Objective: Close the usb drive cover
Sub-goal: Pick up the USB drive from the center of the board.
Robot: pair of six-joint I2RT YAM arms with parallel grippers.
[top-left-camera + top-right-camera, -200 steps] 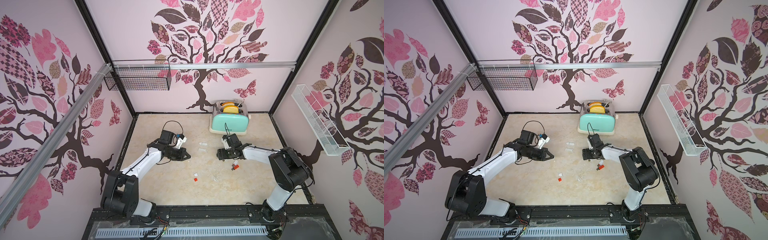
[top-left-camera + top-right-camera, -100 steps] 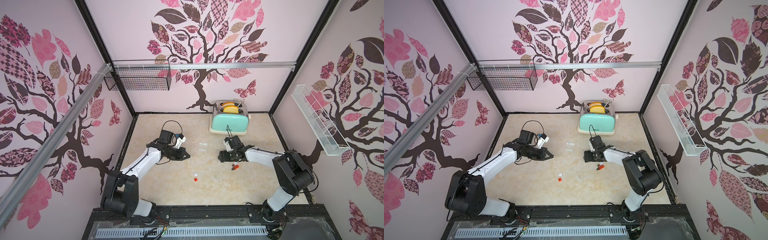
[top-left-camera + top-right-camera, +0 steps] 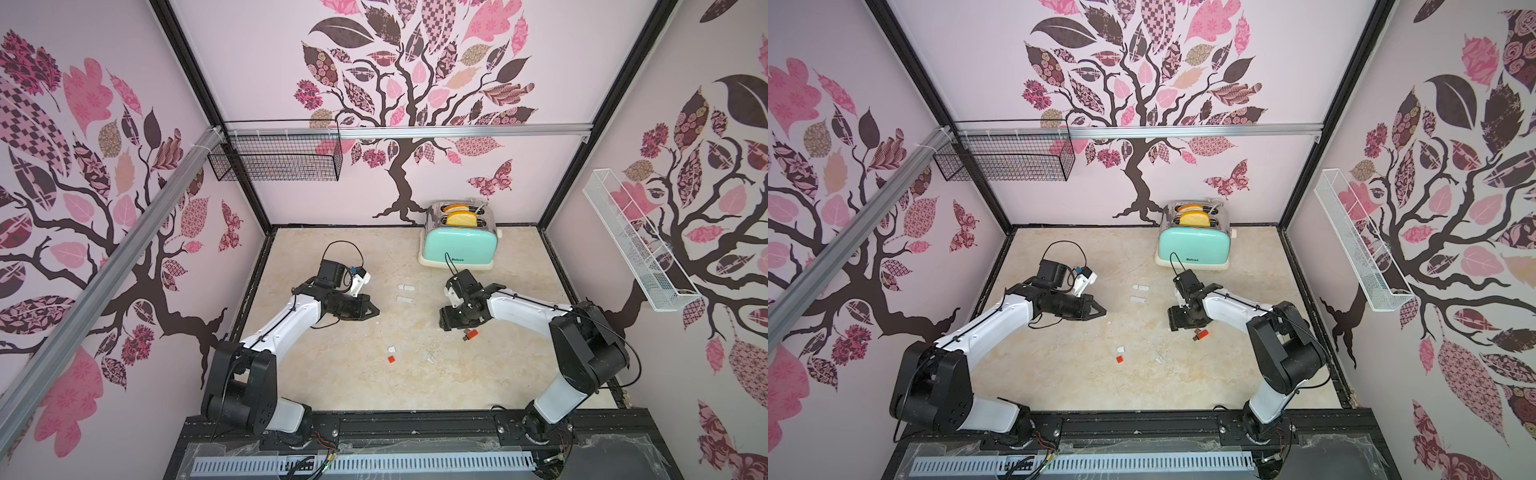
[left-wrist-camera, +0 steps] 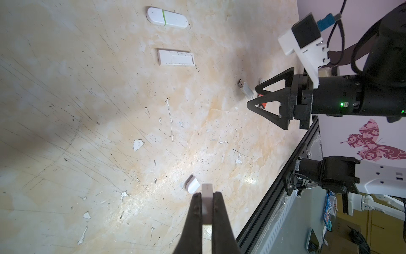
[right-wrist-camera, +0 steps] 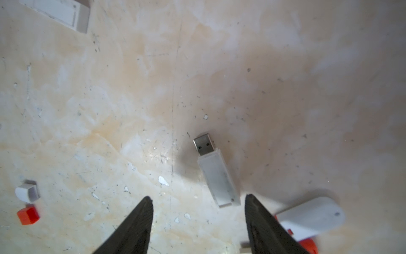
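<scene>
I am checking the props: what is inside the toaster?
Two slices of bread stand in the slots of the toaster, tops sticking out; their lower parts are hidden inside it.

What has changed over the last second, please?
The right arm shifted slightly, its elbow swinging outward, with the right gripper edging toward the front by the uncapped USB drive. The left gripper stayed put, shut on a white cap; nothing on the table moved.

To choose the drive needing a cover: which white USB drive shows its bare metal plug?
The translucent one, lying just ahead of the right gripper; the other white drives show no plug.
</scene>
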